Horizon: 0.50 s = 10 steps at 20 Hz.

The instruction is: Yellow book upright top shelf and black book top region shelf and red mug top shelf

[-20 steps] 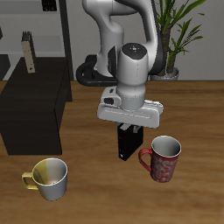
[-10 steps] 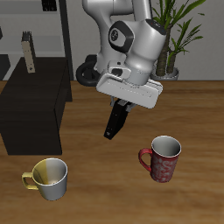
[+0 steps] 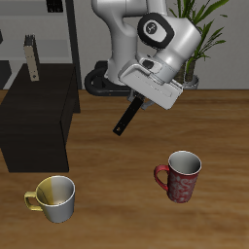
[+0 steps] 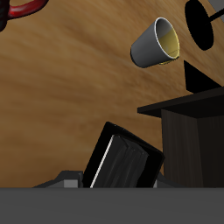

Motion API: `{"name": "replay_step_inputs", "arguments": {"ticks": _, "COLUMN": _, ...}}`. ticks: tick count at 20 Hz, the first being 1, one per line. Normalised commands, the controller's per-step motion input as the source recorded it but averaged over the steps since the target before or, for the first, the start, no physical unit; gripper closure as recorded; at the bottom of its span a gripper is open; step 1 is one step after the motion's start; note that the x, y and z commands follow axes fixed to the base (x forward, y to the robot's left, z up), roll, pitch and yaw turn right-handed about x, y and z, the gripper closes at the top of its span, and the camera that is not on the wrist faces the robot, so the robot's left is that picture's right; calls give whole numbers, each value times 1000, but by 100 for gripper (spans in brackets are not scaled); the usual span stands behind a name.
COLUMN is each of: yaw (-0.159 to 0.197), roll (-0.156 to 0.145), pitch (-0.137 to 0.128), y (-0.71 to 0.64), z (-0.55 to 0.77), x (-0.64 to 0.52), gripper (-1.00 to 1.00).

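Note:
My gripper (image 3: 139,98) is shut on the black book (image 3: 126,117) and holds it tilted in the air above the table, beside the shelf (image 3: 37,122). The black book (image 4: 122,159) fills the near part of the wrist view, with its pale page edges showing. The yellow book (image 3: 32,60) stands upright on the shelf's flat top, at the back. The red mug (image 3: 181,176) stands upright on the table near the front edge. The shelf (image 4: 188,131) also shows in the wrist view, and a red edge of the mug (image 4: 24,9) too.
A yellow mug (image 3: 54,197) stands on the table in front of the shelf; it also shows in the wrist view (image 4: 157,42). A potted plant (image 3: 199,39) stands behind the robot's base.
The gripper has lifted the black book up off the table and swung it back and toward the shelf, tilting it. The mugs and the yellow book have not moved.

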Motion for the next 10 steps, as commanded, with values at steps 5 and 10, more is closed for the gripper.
{"name": "replay_step_inputs", "arguments": {"ticks": 5, "yaw": 94, "roll": -268, "pitch": 6, "y": -82, "z": 115, "x": 63, "gripper": 100}}
{"name": "replay_step_inputs", "arguments": {"ticks": 10, "yaw": 90, "roll": -276, "pitch": -7, "y": -415, "z": 91, "x": 217, "gripper": 100}}
